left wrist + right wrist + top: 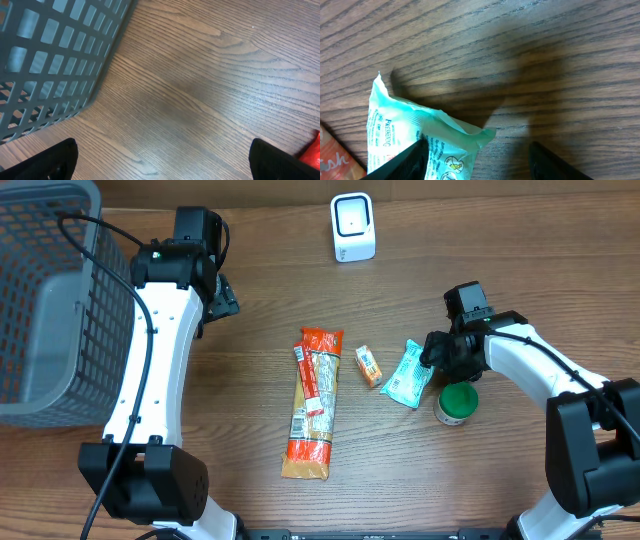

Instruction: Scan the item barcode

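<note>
A teal wipes packet [406,375] lies flat on the wooden table, right of centre. My right gripper [432,352] hovers at its right edge. In the right wrist view the right gripper [476,150] is open: the crumpled end of the teal packet [395,125] reaches in between the jaws, the left finger [405,162] lies over the packet, and the right finger stands apart over bare wood. The white barcode scanner [352,227] stands at the table's far edge. My left gripper [222,298] is wide open over bare wood [162,160] beside the basket, holding nothing.
A grey mesh basket [50,300] fills the left side, its corner [50,50] close to the left fingers. A long orange package [312,402] and a small orange packet [368,366] lie mid-table. A green-lidded jar [457,402] stands right of the teal packet.
</note>
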